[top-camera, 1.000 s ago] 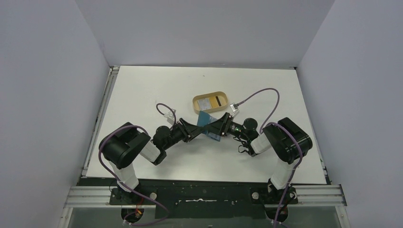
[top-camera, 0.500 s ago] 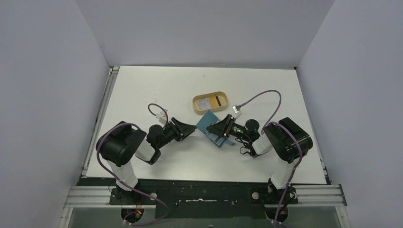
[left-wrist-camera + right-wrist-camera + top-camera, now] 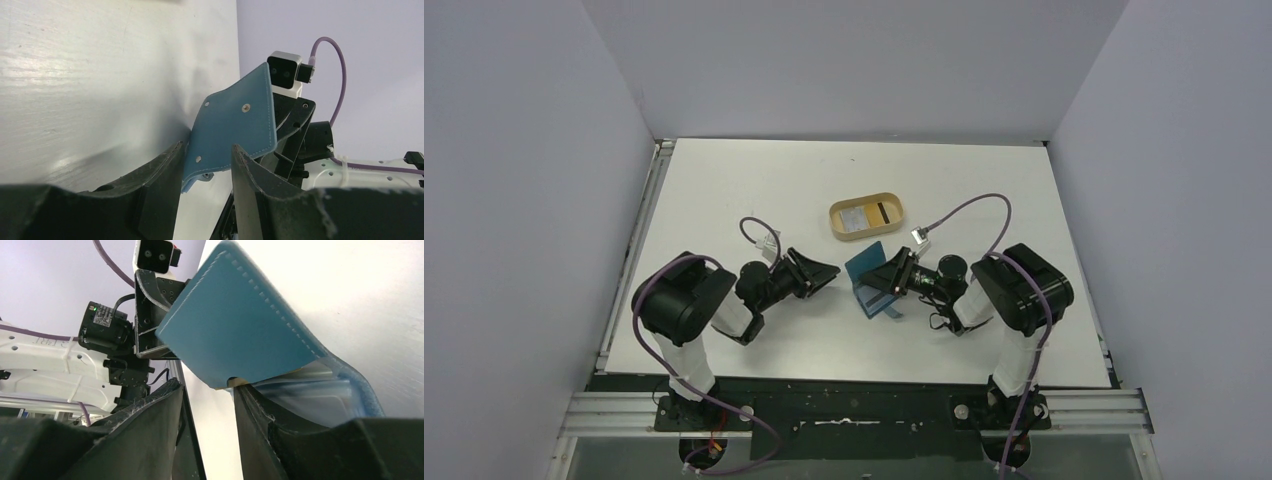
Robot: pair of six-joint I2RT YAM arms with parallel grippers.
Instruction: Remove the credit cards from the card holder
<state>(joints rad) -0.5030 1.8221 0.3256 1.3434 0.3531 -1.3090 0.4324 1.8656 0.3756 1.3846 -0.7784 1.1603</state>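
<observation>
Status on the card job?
Left gripper open, empty, clear of holder. Right gripper at holder, grip unclear. Cards in tray. Nothing in the way.

cards [image 3: 867,214] in tray [image 3: 836,222] | tray on surface [image 3: 754,180], just behind card holder [image 3: 869,268] | left claw [image 3: 829,270] left of holder, apart | right claw [image 3: 878,285] at its right

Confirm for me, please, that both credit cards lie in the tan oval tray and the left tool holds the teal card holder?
Not quite: the left tool is open and holds nothing, apart from the card holder, as the top external view shows. The credit cards do lie in the tan oval tray.
</observation>
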